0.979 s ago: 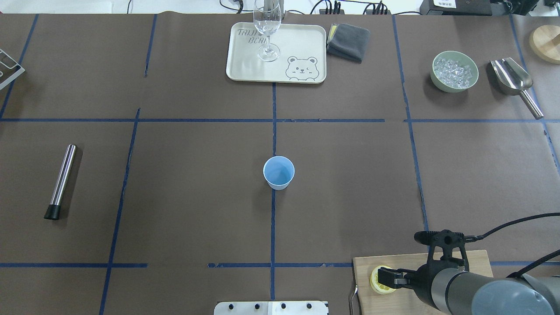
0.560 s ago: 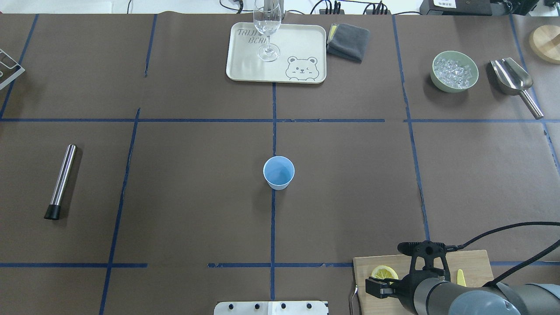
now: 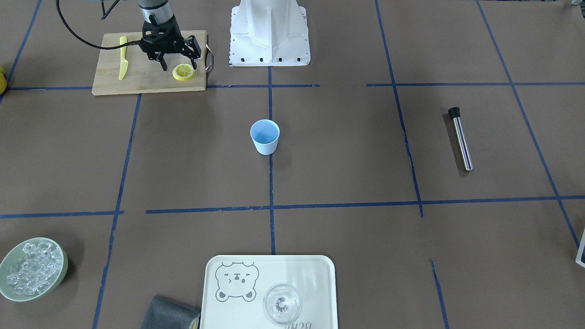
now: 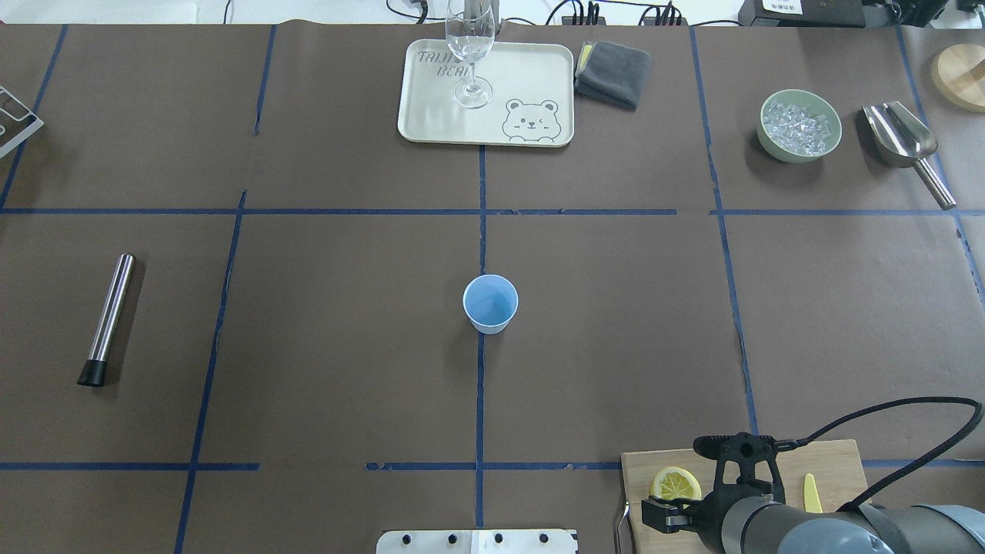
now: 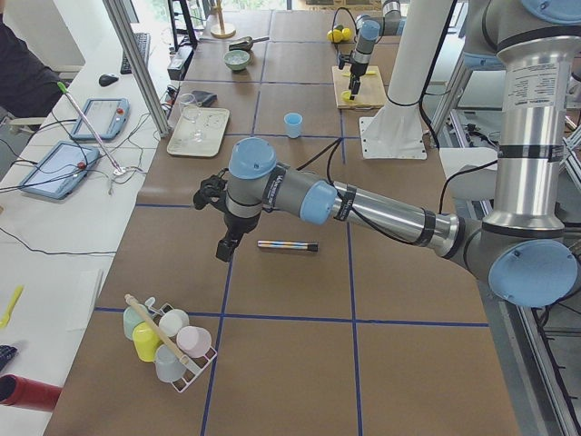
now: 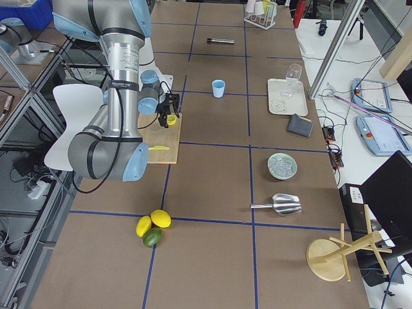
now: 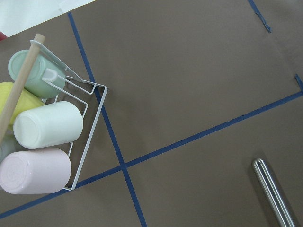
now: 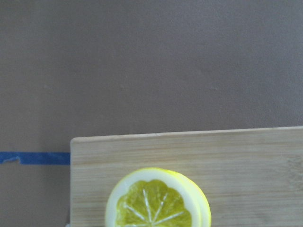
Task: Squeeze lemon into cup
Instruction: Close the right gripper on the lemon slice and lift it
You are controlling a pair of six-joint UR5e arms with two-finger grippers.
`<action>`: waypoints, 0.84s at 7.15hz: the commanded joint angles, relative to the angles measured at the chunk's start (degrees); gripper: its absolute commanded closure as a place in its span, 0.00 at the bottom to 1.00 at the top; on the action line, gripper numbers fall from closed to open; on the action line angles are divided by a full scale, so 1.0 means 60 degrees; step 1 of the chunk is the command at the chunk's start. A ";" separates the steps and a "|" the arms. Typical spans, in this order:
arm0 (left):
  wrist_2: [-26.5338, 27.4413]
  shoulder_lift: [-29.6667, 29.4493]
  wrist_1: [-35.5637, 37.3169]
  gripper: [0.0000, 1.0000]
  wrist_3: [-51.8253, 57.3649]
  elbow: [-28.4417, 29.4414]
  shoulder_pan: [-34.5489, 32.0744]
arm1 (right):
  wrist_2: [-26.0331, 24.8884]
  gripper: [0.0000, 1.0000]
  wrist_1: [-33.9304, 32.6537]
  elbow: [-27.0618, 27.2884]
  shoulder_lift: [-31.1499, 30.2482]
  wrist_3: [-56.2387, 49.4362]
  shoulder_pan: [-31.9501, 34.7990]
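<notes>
Exterior front-facing view: read these lines from its left side across.
yellow knife (image 3: pixel 122 57): it lies on the cutting board (image 3: pixel 146 83) beside the arm. A sideways sweep there could push it off.
lemon (image 3: pixel 183 71): it lies flat near the board's corner towards the cup and looks thin and slick. A pinch on the rind could flip it or shoot it off the edge. The right wrist view shows a doubled rim (perhaps a second slice beneath), so you might lift two.
cup (image 3: pixel 264 135): it stands upright, well apart from the board, and looks light. A low carry could tip it, and an off-centre squeeze would miss.
right gripper (image 3: pixel 178 66): jaws are spread wider than the slice and hold nothing, poised just beside it. You cannot tell whether they touch it.
left gripper (image 5: pixel 224 247): it hangs far off by the steel rod (image 5: pixel 287 245). You cannot tell its jaw opening.
</notes>
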 commanded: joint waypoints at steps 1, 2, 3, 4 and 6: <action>0.0000 0.0022 0.0004 0.00 0.0002 -0.0002 -0.0001 | 0.0017 0.00 -0.0674 -0.0069 0.0489 -0.0004 -0.0044; 0.0000 0.0022 0.0004 0.00 0.0002 0.0070 -0.0001 | 0.0017 0.00 -0.0780 -0.0055 0.0623 -0.0004 -0.0044; -0.0014 0.0022 0.0004 0.00 0.0016 0.0086 -0.0001 | 0.0017 0.00 -0.0795 -0.0040 0.0624 -0.0019 -0.0015; -0.0015 0.0022 0.0004 0.00 0.0002 0.0086 -0.0001 | 0.0032 0.00 -0.0795 -0.0040 0.0610 -0.0048 0.0058; -0.0015 -0.0007 0.0004 0.00 0.0002 0.0071 -0.0001 | 0.0061 0.00 -0.0795 -0.0010 0.0595 -0.0063 0.0176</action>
